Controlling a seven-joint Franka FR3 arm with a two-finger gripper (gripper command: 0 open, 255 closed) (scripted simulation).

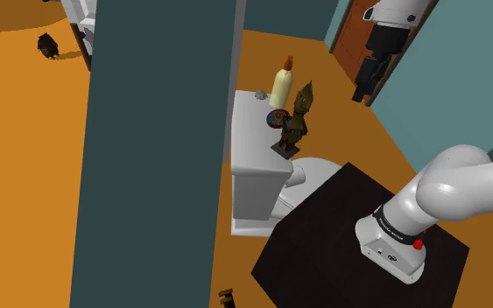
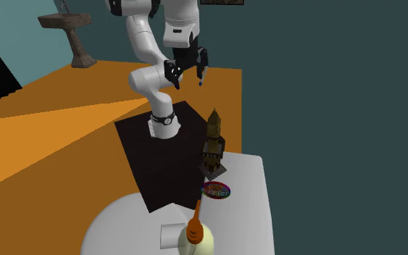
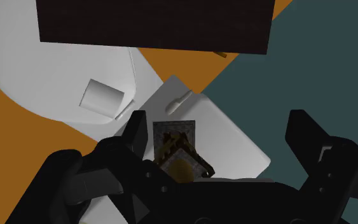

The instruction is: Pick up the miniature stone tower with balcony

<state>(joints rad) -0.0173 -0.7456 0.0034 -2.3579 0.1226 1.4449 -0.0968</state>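
The miniature tower (image 1: 298,115) is brown and gold with a pointed roof and stands upright on a dark square base, near the edge of a white top (image 1: 251,131). In the second exterior view the tower (image 2: 213,145) rises between the black stand and a small disc. My gripper (image 2: 185,82) hangs open high above the tower and apart from it. In the shoulder view the gripper (image 1: 362,87) sits at the upper right. In the wrist view the tower (image 3: 179,151) appears from above, close beside one black finger (image 3: 136,130), with my gripper (image 3: 220,137) wide open.
On the white top (image 2: 253,203) near the tower are a cream bottle with an orange cap (image 1: 281,83), a small multicoloured disc (image 2: 217,190) and a little grey object (image 1: 260,94). A dark teal wall (image 1: 157,149) stands close alongside. The black stand (image 2: 162,156) adjoins the top.
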